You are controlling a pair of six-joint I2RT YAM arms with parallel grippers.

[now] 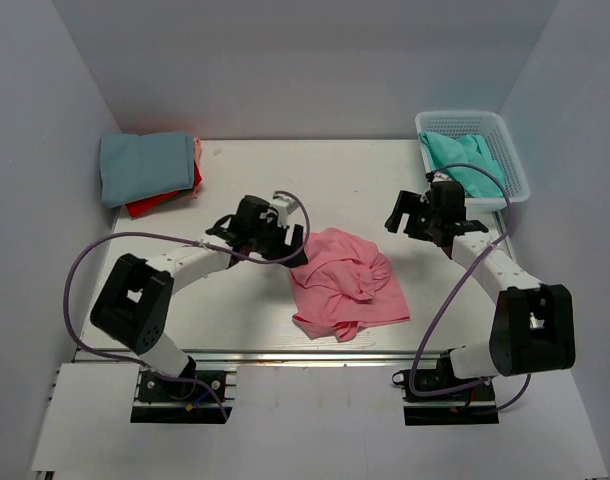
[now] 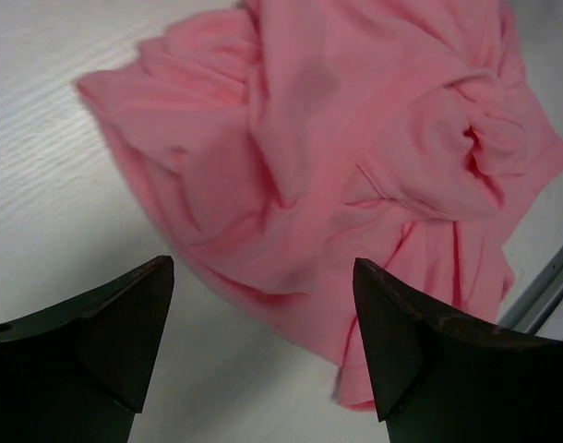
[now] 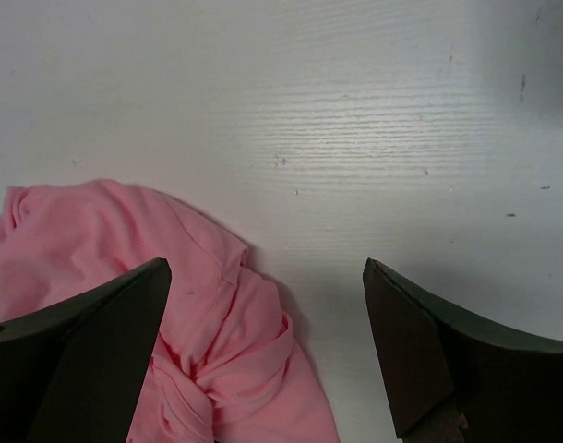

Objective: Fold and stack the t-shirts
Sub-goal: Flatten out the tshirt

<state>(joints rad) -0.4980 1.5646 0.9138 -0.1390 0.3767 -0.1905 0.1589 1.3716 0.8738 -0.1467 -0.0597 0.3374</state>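
A crumpled pink shirt [image 1: 345, 283] lay on the table [image 1: 245, 170] near its front edge. The left claw [image 1: 288, 243] hung wide open and empty at the shirt's left edge. The right claw [image 1: 409, 214], equally open and empty, hung above the table just right of it. A folded blue shirt [image 1: 145, 166] lay far left.

The pink t-shirt [image 2: 355, 157] runs off the top and right edges of my left wrist view, so its outline is lost there. In my right wrist view it slips behind one finger [image 3: 78, 369] of my right gripper [image 3: 263, 263] and off the bottom edge. At the far left of the counter [image 1: 235, 300], the blue t-shirt [image 1: 145, 165] covers the red t-shirt [image 1: 150, 205]; only a red edge shows. The turquoise t-shirt [image 1: 455, 150] is partly screened by the basket [image 1: 463, 117] wall.
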